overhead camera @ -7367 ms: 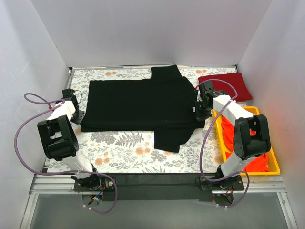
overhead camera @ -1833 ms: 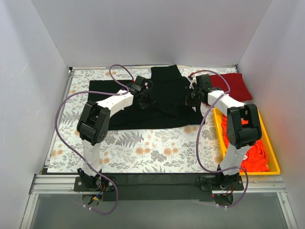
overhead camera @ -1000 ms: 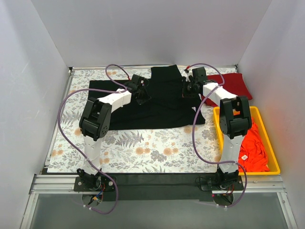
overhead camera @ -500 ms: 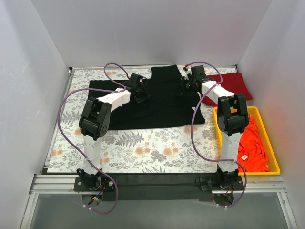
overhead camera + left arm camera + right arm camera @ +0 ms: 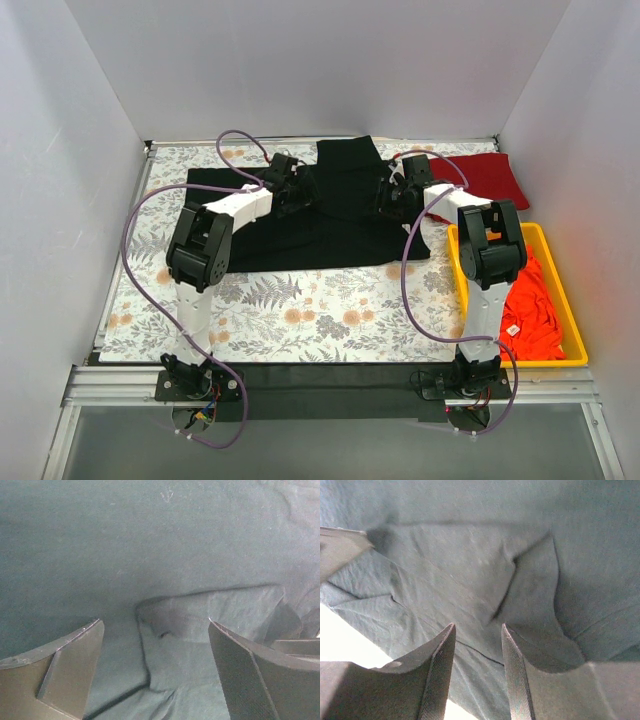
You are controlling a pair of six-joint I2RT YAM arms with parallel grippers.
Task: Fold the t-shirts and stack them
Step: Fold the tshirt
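My left gripper (image 5: 154,622) hangs low over the black t-shirt (image 5: 300,235), jaws spread wide with nothing between them. A small ridge of cloth lies under the gap. My right gripper (image 5: 478,626) stands partly open, a narrow gap between its fingers, gripping nothing, above creased black cloth.

From above, the black shirt lies spread across the floral table cover (image 5: 300,310) toward 12 o'clock, with a flap of it sticking out at its far edge. My left gripper is over it at about 11 o'clock, my right at about 1 o'clock. The dark red t-shirt (image 5: 490,178) lies folded at 2 o'clock, just beside the black one. The orange-red t-shirts (image 5: 530,310) lie crumpled in the yellow bin (image 5: 575,345) at 4 o'clock.
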